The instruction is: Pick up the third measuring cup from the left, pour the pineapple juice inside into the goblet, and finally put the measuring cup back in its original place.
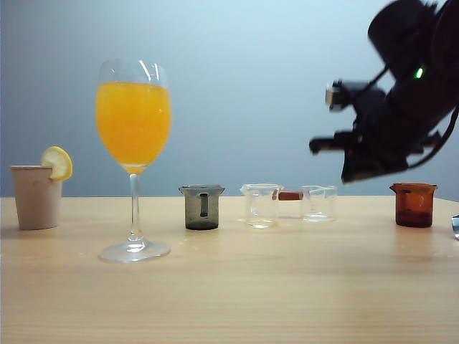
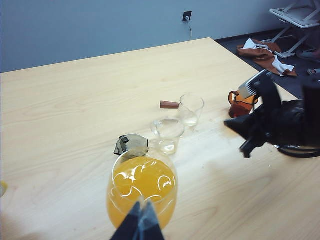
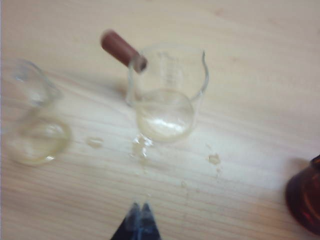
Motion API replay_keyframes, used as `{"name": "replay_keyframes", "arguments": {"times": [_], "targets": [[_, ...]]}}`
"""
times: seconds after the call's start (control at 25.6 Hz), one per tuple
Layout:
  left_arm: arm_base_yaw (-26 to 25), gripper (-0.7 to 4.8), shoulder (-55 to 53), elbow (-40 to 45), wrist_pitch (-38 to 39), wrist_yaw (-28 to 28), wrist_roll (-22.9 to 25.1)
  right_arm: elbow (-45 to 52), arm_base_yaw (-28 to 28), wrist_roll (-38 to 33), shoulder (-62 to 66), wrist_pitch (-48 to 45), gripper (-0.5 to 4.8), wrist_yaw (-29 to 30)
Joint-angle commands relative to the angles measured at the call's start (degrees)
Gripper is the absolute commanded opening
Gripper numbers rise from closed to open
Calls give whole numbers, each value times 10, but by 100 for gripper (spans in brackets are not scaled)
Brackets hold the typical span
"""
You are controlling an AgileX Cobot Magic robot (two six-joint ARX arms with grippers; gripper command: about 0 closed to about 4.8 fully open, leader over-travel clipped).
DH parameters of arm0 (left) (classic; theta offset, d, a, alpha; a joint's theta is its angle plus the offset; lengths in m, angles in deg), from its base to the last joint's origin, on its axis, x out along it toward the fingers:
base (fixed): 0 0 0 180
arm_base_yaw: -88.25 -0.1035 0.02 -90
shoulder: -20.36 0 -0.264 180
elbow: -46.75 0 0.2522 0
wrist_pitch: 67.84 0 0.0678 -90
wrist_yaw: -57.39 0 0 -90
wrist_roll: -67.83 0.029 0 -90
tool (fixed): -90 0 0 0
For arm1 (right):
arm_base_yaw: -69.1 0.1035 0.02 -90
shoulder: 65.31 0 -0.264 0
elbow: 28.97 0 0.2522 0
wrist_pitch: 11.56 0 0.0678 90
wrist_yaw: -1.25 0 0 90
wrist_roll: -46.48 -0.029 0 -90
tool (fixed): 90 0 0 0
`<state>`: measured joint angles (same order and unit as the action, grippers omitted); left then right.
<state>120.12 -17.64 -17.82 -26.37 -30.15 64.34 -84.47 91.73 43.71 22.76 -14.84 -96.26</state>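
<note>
Right wrist view, right tool (image 3: 140, 212) closed, empty, left tool (image 2: 141, 214) closed, empty.

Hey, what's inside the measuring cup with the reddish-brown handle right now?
The third measuring cup looks nearly empty, with only a pale film at its bottom. Small drops lie on the table beside it. Nothing covers its inside.

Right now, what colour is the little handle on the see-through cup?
Reddish-brown. The third measuring cup has a stubby handle, shown best in the right wrist view.
</note>
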Motion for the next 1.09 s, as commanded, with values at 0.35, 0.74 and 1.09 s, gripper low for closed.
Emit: {"name": "replay_keyframes", "arguments": {"times": [0.35, 0.74, 1.09], "targets": [[0, -5, 29, -5, 17, 3, 0, -1, 3, -3, -168, 188, -1, 51], [0, -5, 102, 26, 69, -12, 0, 5, 3, -2, -341, 290, -1, 64], [0, -5, 228, 138, 33, -42, 0, 83, 4, -2, -469, 287, -1, 75]]}}
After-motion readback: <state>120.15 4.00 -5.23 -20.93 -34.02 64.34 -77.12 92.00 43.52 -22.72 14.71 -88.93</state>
